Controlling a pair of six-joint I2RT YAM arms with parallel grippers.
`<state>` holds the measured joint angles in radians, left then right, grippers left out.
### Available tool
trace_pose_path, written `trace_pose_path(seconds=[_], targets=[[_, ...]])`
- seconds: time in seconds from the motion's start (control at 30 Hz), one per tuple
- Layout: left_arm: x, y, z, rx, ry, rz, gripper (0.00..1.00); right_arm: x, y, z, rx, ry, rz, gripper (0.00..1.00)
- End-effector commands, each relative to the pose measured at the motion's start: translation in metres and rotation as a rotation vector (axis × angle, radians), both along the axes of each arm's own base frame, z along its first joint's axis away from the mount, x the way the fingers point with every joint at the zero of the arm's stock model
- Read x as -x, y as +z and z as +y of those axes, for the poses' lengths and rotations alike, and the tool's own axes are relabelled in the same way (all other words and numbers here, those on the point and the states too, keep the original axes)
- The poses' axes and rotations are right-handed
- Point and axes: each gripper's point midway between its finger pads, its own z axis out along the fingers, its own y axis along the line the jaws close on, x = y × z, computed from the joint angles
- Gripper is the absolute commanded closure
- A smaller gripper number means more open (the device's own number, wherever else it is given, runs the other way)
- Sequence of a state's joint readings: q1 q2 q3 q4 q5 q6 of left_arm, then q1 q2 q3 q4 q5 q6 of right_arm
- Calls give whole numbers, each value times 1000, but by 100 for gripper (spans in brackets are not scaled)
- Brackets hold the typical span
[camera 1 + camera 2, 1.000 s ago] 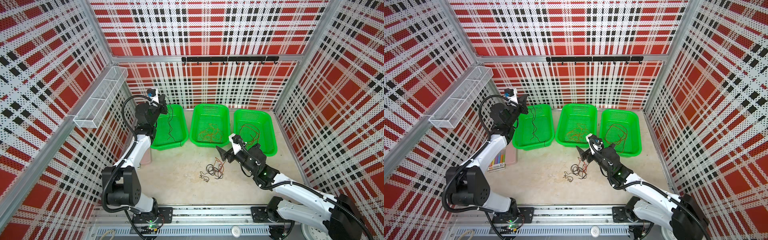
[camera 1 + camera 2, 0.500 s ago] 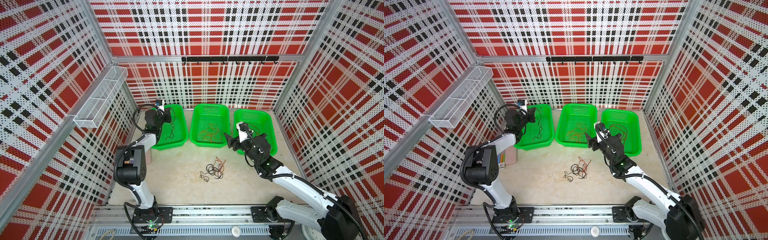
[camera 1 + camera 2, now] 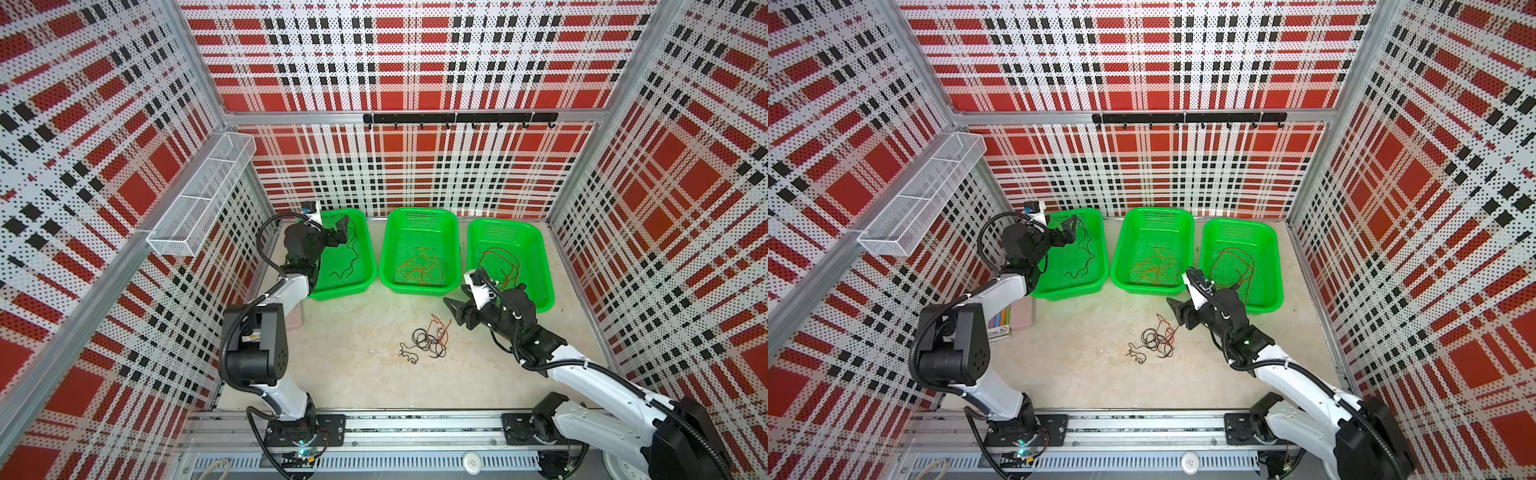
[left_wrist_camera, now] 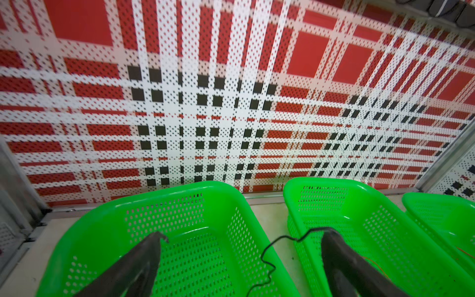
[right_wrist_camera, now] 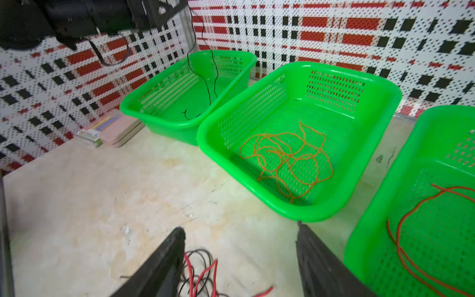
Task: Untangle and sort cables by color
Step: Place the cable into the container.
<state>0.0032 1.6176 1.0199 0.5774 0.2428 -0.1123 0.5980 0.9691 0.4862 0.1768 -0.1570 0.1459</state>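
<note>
A tangle of black and red cables (image 3: 428, 338) (image 3: 1154, 338) lies on the table in front of three green baskets. Above the left basket (image 3: 345, 289) my left gripper (image 3: 340, 232) (image 4: 241, 236) stands wide open. A black cable (image 4: 272, 257) hooks over one fingertip (image 4: 331, 232) and trails into that basket. Orange cables (image 3: 419, 268) lie in the middle basket (image 3: 419, 291), and reddish ones (image 3: 498, 266) in the right basket (image 3: 545, 266). My right gripper (image 3: 453, 309) (image 5: 240, 228) is open, well above the table just right of the tangle (image 5: 200, 272), gripping nothing.
A pink box of coloured markers (image 3: 1013, 320) sits by the left wall beside the left basket. A wire-mesh shelf (image 3: 203, 199) juts from the left wall. A black hook rail (image 3: 457, 118) runs along the back wall.
My left gripper came down over the left basket and opened, and the black cable still hung from one fingertip into the basket. My right gripper swung toward the baskets and back beside the tangle, jaws slightly narrower.
</note>
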Motion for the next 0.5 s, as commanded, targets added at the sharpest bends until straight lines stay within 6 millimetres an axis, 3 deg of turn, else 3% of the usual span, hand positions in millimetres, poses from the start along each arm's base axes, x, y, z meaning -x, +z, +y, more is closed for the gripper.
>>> trace_pose_path(seconds=[0.0,0.2,0.37,0.47], targets=[[20,36,-4,-30,50,-93,2,25,-8,9,-14,73,56,27],[17,29,6,-47,147,36,2,37,-35,6,-25,42,121,24],[2,-3,35,-10,251,206,2,35,-51,10,-18,31,162,24],[10,4,20,-12,192,173,2,33,-63,12,20,21,207,25]])
